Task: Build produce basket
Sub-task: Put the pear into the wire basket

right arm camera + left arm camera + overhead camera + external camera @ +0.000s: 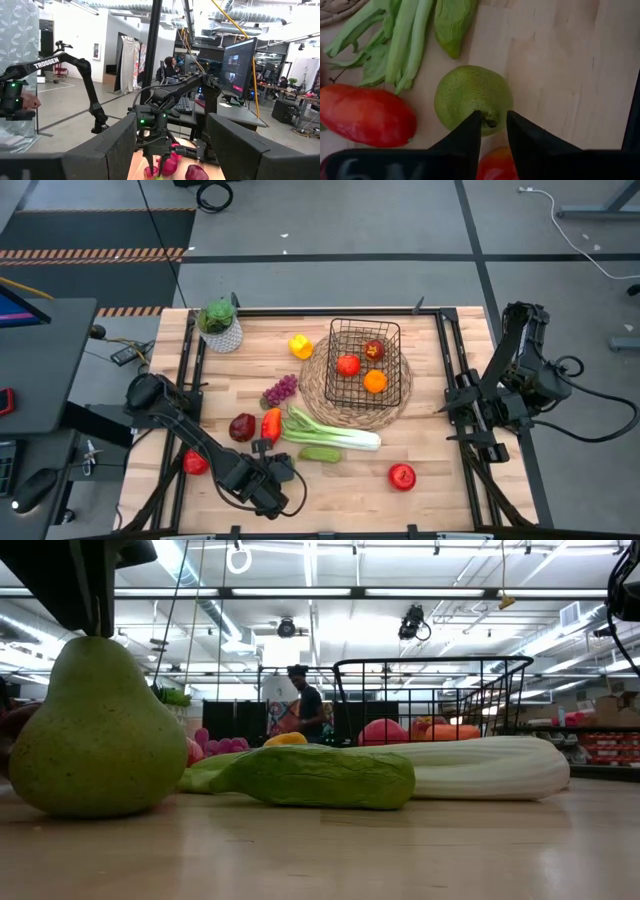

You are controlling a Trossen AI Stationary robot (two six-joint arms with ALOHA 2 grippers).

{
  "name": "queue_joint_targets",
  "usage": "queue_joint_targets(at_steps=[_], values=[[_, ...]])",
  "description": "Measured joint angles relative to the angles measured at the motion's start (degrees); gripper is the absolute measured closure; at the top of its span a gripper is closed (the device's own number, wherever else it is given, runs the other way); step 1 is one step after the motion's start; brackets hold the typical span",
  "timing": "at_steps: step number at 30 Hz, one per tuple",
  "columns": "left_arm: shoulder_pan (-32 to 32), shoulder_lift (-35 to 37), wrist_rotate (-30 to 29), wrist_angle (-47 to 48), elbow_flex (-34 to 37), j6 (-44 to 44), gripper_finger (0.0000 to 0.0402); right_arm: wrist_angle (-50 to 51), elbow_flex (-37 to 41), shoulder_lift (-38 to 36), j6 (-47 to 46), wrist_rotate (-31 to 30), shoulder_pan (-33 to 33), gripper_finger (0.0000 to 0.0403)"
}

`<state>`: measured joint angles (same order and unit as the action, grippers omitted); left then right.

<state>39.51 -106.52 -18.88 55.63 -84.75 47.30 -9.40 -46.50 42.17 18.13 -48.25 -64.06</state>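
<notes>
You have the wooden table [440,480] in front of you, with the round woven mat [312,385] lying near its middle and the black wire basket [340,330] standing on that mat. Inside the basket sit three pieces of produce: a dark red apple [374,349], a red fruit [348,365] and an orange [375,381].

The rest of the produce is still out on the table. The long pale-green leek [330,430] lies just off the mat's near edge, with the green cucumber [319,453] right beside it. To their left you see a red pepper [271,423], a dark red apple [242,427] and the purple grapes [281,389]; a yellow pepper [299,345] sits farther back, near the potted plant [219,323]. One red apple [402,476] rests alone at the front right, and another red piece [195,463] shows by the left arm.

Your left gripper [493,131] is down at the front left of the table, its fingers only narrowly parted around the stem of a green pear [470,95] that stands upright on the wood. Whether they actually clamp the stem, you cannot tell.

Your right gripper [172,145] waits high above the table's right side, jaws spread wide and empty
</notes>
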Motion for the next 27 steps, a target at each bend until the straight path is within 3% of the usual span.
queue_joint_targets(at_steps=[19,27], values=[[-0.02,0.0,-1.55,-0.01,0.04,1.51,0.0385,0.0,0.0,0.0,0.0,0.02,0.0,0.0156],[-0.02,0.02,-2.38,1.3,-0.09,0.9,0.0391,0.01,0.0,0.0,0.0,0.02,-0.01,0.0156]])
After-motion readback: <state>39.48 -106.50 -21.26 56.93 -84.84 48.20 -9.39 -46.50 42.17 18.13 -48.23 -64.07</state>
